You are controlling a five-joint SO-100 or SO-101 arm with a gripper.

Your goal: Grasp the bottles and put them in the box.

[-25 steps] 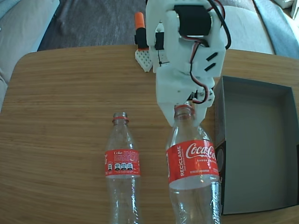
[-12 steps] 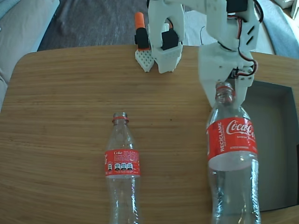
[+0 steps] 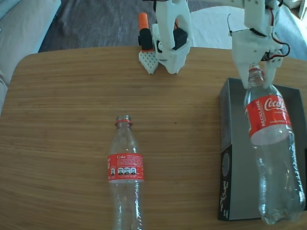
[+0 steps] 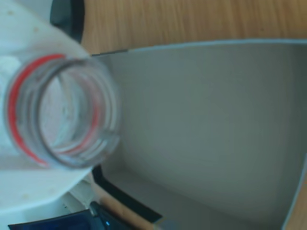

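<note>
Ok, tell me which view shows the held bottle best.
The fixed view. It shows the whole held bottle hanging by its neck from the hand over the box, label and base included. The wrist view shows only its open mouth and red neck ring from above, blurred, with the box interior behind.

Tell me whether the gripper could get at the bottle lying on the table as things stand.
Probably not yet: the gripper is shut on the held bottle over the box. Once that is released, the lying bottle has bare tabletop all around it.
</note>
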